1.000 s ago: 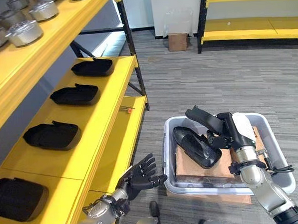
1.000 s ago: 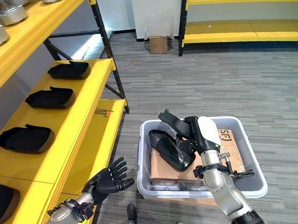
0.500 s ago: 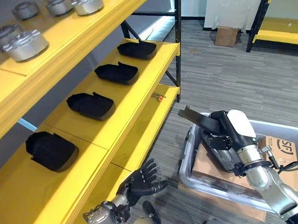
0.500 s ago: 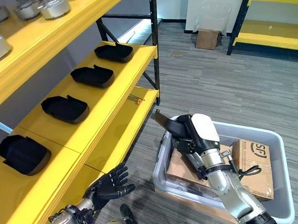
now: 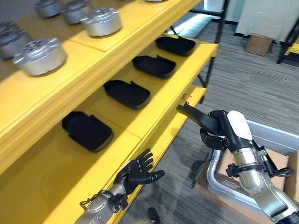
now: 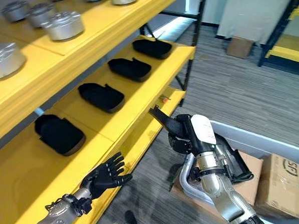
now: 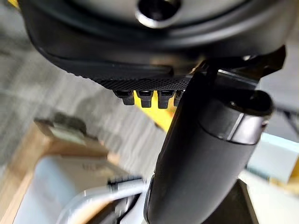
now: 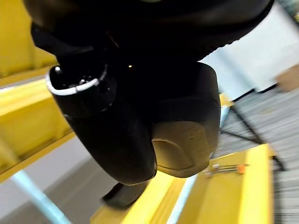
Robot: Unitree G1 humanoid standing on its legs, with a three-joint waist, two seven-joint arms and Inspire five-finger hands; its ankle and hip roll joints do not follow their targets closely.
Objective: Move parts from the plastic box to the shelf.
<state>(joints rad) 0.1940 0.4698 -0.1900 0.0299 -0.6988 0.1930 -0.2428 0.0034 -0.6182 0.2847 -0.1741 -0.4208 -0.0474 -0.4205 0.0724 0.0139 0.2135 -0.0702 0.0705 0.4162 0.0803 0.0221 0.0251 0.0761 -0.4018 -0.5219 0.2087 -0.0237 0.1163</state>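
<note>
While the right hand (image 5: 222, 133) carries a black part (image 5: 196, 117) pinched in curled fingers, raised above the plastic box (image 6: 272, 150) and aimed at the yellow shelf (image 5: 139, 112), the risk I judge is a snag: the part's leading tip could strike the shelf's front edge and twist loose. Its hold seems thin, though the wrist view is too close to confirm. Four parts already lie along the shelf. Below the shelf edge, the left hand (image 5: 137, 172) hangs spread, empty.
</note>
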